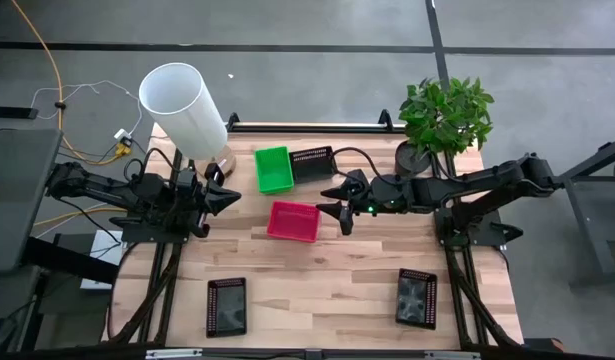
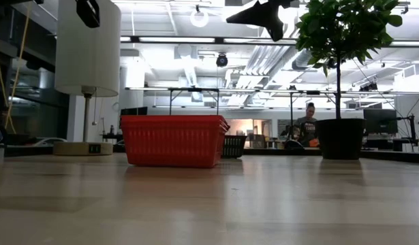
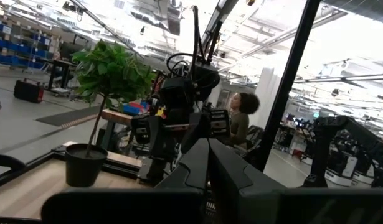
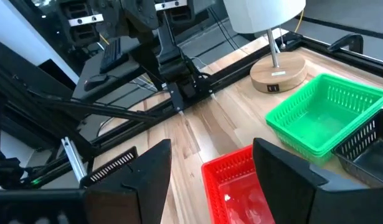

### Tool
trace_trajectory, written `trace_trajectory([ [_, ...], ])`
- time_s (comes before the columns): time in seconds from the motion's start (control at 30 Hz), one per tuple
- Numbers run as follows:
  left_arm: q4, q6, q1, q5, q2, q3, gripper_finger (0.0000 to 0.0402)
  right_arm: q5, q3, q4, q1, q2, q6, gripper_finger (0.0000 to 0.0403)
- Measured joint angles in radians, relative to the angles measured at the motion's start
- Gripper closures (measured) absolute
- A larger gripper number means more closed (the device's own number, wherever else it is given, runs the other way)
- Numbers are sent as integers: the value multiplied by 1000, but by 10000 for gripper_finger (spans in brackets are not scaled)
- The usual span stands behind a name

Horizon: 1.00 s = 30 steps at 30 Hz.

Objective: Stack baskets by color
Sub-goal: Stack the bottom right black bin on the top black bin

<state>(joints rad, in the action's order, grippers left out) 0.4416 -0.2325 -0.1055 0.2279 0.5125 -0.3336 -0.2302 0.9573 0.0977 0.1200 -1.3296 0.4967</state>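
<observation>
A magenta-pink basket (image 1: 293,221) (image 2: 174,140) (image 4: 236,185) rests on its base at the table's middle. Farther back a green basket (image 1: 274,168) (image 4: 325,118) and a black basket (image 1: 311,163) (image 4: 365,149) sit side by side. Two more black baskets (image 1: 226,305) (image 1: 416,297) lie near the front edge. My right gripper (image 1: 327,200) (image 4: 210,180) hovers open, high above the table, just right of the pink basket, touching nothing. My left gripper (image 1: 227,199) (image 3: 210,168) is shut and empty at the left, raised off the table.
A tall white cylinder (image 1: 183,96) on a round wooden base (image 4: 278,71) stands at the far left. A potted plant (image 1: 445,115) (image 2: 340,138) stands at the far right. A person (image 2: 308,122) is in the room beyond the table.
</observation>
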Motion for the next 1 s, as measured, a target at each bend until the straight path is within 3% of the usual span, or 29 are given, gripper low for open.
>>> trace_trajectory([
  [0.43,-12,0,0,13,0,0,401,52,0,92,0,0,-53,190],
  [0.63,-12,0,0,21,0,0,402,143,37,42,2,-2,28,190],
  [0.87,-21,0,0,42,0,0,402,218,226,-519,95,-5,124,190],
  [1.0,-26,0,0,49,0,0,401,242,266,-832,189,-6,245,190],
])
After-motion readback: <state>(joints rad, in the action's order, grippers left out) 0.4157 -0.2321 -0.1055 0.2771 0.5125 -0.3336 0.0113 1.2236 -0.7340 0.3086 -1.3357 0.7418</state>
